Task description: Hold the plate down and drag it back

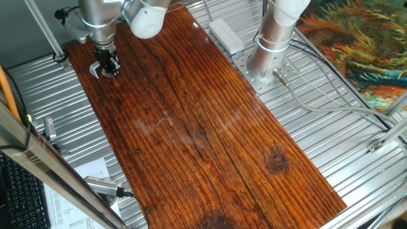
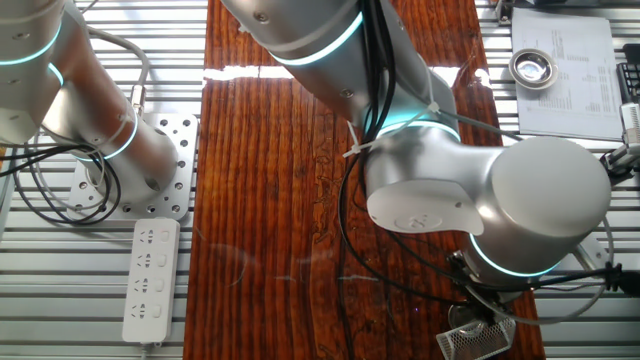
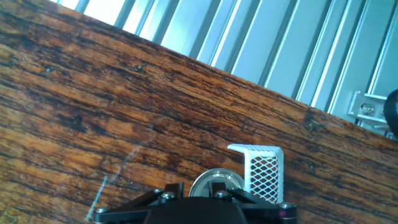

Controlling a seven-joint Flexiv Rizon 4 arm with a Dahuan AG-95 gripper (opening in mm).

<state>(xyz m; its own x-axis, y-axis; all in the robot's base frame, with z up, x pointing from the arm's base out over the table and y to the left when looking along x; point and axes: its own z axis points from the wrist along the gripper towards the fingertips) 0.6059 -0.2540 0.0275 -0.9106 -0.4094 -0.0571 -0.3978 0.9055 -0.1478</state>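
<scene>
Fingers (image 3: 214,186) over the plate (image 3: 208,182), spread unclear; plate plain only in hand view.

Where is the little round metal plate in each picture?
One fixed view: not visible; the gripper at the top left covers that spot.
The other fixed view: not visible; the arm hides it, beside the white mesh bracket.
Hand view: the plate at the bottom centre, just ahead of the gripper.
Shared landmark: the mesh bracket, right of the plate.

Two overhead opposing views, one hand-mounted
</scene>
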